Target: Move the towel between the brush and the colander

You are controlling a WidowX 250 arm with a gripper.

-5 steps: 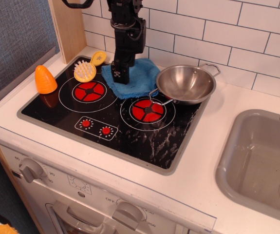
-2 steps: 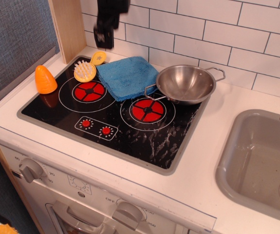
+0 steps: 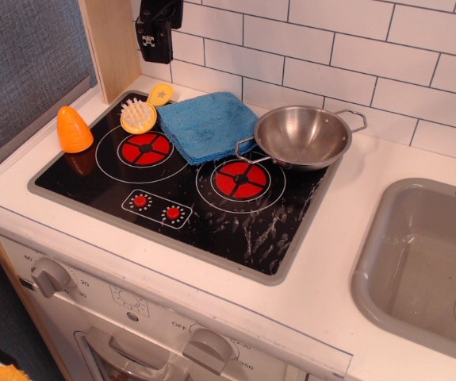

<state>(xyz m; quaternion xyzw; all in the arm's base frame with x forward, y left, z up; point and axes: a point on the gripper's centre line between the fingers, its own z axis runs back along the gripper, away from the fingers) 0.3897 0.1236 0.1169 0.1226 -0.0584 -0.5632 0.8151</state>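
The blue towel (image 3: 208, 123) lies flat on the back of the black cooktop (image 3: 235, 222). It sits between the yellow brush (image 3: 139, 117) on its left and the steel colander (image 3: 303, 136) on its right. Its right edge touches the colander's near handle. My gripper (image 3: 155, 41) hangs high above the back left corner, by the tiled wall, apart from the towel. It holds nothing and its black fingers look open.
An orange cone-shaped toy (image 3: 74, 129) stands on the cooktop's left edge. A wooden panel (image 3: 109, 44) rises at the back left. A grey sink (image 3: 426, 262) is at the right. The stove knobs (image 3: 49, 275) are at the front.
My gripper has let go of the towel and risen up and to the left, away from it. The towel now lies spread flat; the colander has shifted slightly.
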